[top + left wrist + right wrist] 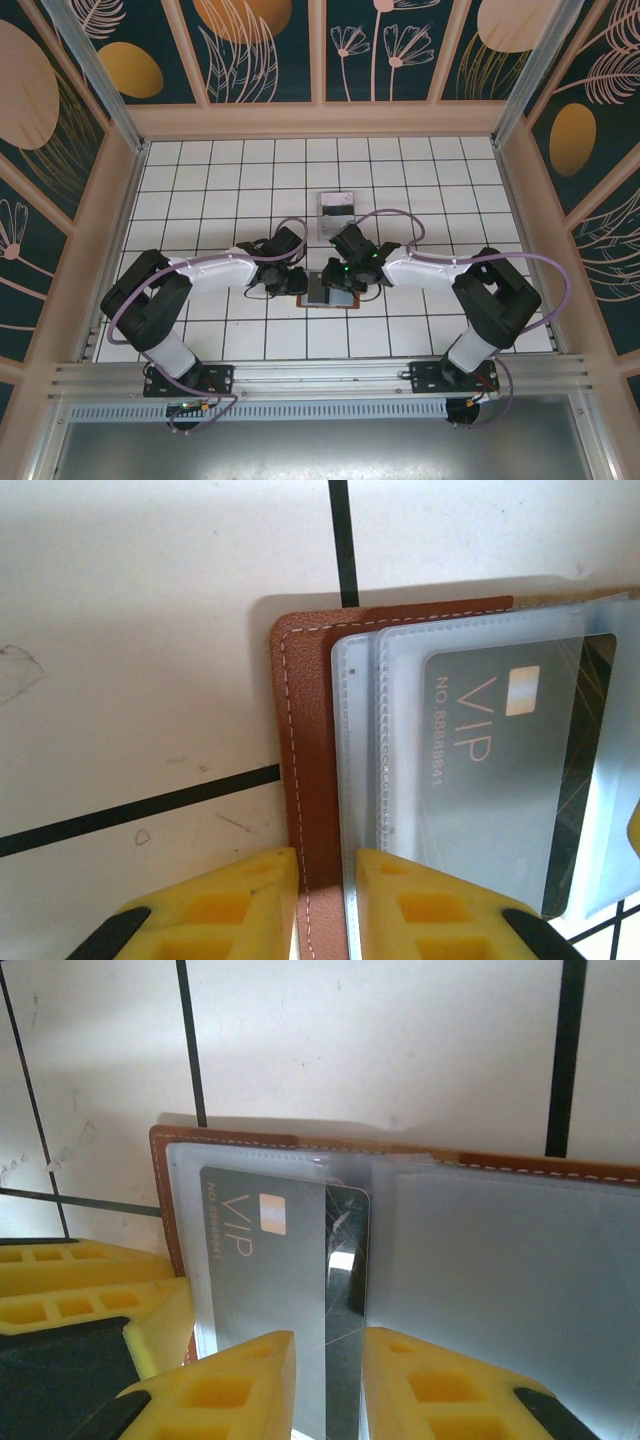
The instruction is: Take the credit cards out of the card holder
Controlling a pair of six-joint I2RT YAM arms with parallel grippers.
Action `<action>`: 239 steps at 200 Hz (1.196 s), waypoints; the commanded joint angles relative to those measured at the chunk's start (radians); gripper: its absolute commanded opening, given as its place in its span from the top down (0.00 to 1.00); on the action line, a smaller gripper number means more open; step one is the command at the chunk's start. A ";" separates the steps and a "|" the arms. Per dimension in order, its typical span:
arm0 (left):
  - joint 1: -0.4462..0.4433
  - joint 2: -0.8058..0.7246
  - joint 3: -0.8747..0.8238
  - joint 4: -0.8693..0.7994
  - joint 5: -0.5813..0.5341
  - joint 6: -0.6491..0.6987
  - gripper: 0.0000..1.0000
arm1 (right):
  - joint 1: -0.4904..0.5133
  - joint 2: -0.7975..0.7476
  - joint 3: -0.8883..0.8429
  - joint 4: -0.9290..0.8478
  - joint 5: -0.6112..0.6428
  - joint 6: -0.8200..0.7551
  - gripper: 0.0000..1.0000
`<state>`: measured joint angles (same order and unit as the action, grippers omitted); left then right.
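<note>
The card holder (pixel 329 291), brown leather with clear sleeves, lies open on the tiled table between both grippers. A grey credit card (pixel 490 780) marked VIP sits in a sleeve, and its dark end (pixel 345 1260) sticks out toward the spine. My left gripper (pixel 321 855) is at the holder's left edge. Its jaws are narrowly open, with the stitched leather border (pixel 310 740) showing in the gap. My right gripper (pixel 328 1335) is over the card, also narrowly open, and the card's dark strip runs between its fingers. Neither gripper visibly pinches anything.
A clear acrylic stand (pixel 336 209) with something dark in it stands a little behind the holder, at the table's middle. Both arms reach inward, with purple cables looping over them. Low walls enclose the white tiled table (pixel 230 180).
</note>
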<state>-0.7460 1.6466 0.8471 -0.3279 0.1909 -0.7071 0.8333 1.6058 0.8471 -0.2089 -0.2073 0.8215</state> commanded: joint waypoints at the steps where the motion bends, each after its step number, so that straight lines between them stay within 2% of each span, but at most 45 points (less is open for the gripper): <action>1: 0.002 0.031 0.007 -0.085 -0.065 0.018 0.76 | -0.006 0.021 -0.014 0.060 -0.030 0.009 0.75; 59: 0.002 0.058 -0.006 -0.097 -0.066 0.008 0.76 | -0.010 0.054 -0.024 0.063 -0.023 -0.004 0.76; 79: 0.000 0.061 -0.008 -0.098 -0.066 0.003 0.79 | -0.011 0.047 -0.029 0.053 -0.012 -0.009 0.76; 163: -0.003 0.108 -0.014 -0.108 -0.073 -0.006 0.81 | -0.020 0.017 -0.057 0.068 -0.010 -0.003 0.77; 239: -0.004 0.126 -0.021 -0.101 -0.061 -0.010 0.81 | -0.026 0.066 -0.092 0.142 -0.046 0.004 0.78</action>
<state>-0.7460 1.6791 0.8783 -0.3679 0.1810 -0.7082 0.8169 1.6413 0.7822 -0.0772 -0.2523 0.8207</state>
